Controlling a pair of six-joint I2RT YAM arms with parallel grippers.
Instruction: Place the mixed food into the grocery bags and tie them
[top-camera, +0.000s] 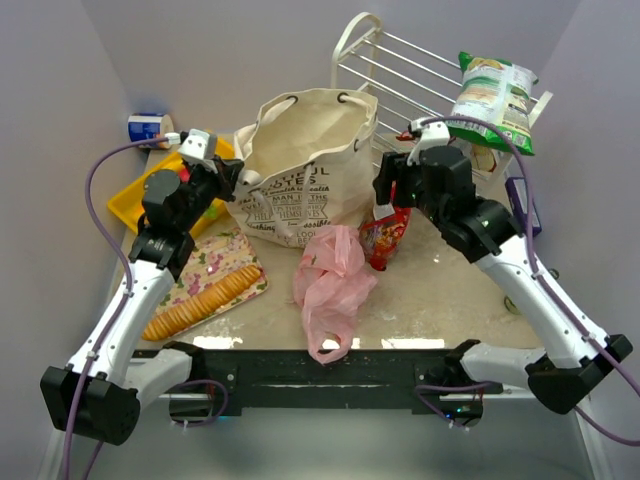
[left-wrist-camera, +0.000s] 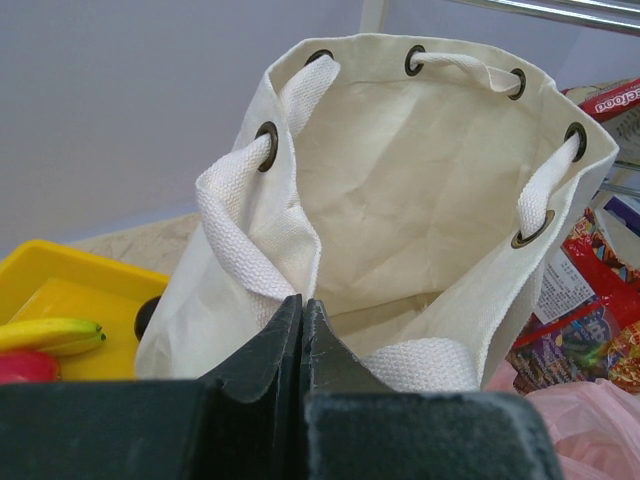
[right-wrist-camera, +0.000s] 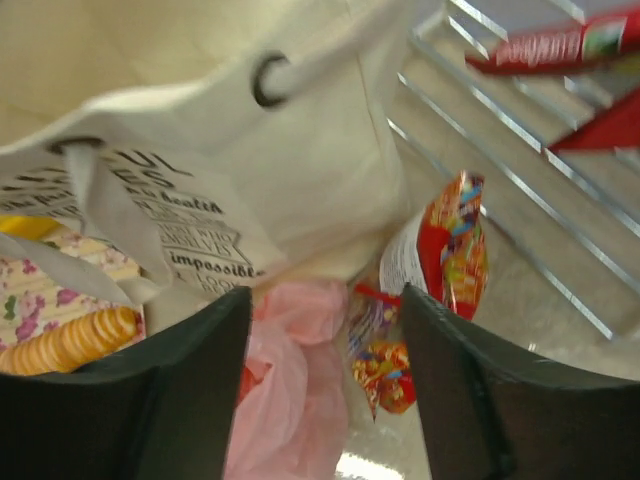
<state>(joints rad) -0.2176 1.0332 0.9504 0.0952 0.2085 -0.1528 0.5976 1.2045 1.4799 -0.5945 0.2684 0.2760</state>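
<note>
Red cookie packet (right-wrist-camera: 440, 265) beyond right gripper (right-wrist-camera: 325, 295) (fingers parted)

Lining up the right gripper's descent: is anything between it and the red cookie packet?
Nothing visible. The open right gripper faces straight at the red cookie packet; the pink plastic bag lies beside it.

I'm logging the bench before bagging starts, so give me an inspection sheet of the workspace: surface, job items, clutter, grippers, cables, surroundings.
Surface: pale speckled table.
Job's things: canvas tote upright and open, nothing seen inside; pink plastic bag crumpled before it; red cookie packet beside that; chip packet on white wire rack; banana in yellow tray.
Clutter: long bread loaf on floral mat; blue-and-white can.
Grippers: left gripper shut, at tote's rim; right gripper open.
Cables: purple cables loop off both arms.
Surroundings: plain lilac walls.
</note>
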